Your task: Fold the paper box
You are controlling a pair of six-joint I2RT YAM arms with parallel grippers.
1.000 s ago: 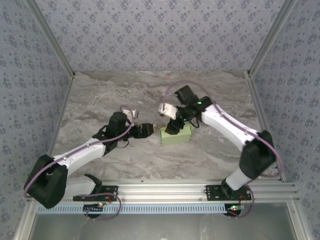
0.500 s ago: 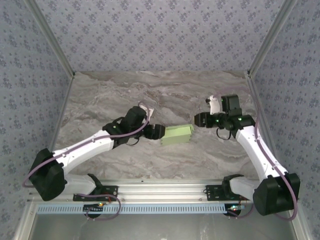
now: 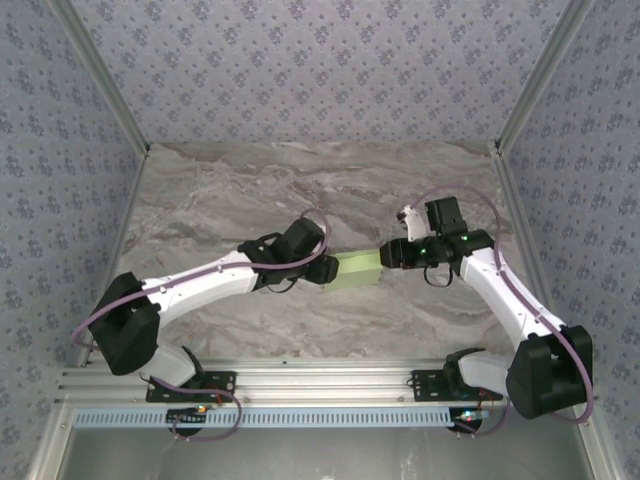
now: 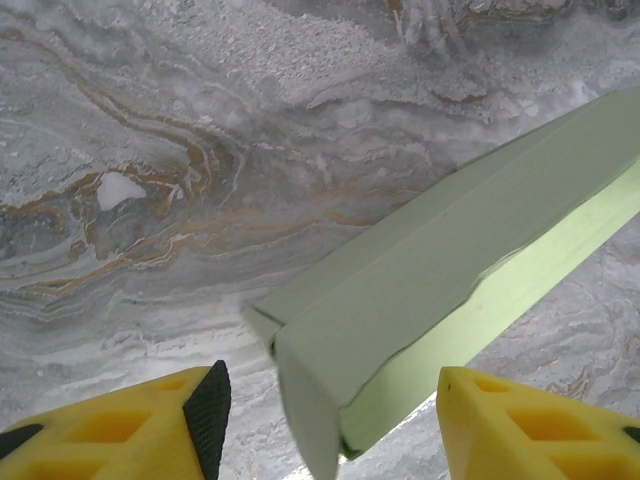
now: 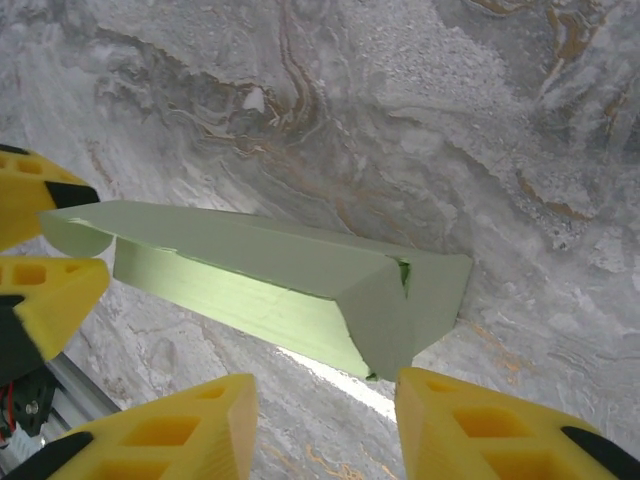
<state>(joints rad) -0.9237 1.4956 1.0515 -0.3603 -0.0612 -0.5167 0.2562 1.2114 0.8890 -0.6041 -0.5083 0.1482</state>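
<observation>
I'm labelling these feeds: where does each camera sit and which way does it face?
Top: above and behind the robot, looking down at the table; left arm and right arm show.
Left wrist: on the left arm, facing down past the left gripper at one box end.
Right wrist: on the right arm, past the right gripper at the opposite end.
Both wrist views share the box.

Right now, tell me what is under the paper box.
Under the paper box is the marble table, whose veined top shows all round it. The patch directly beneath is hidden by the box itself.
</observation>
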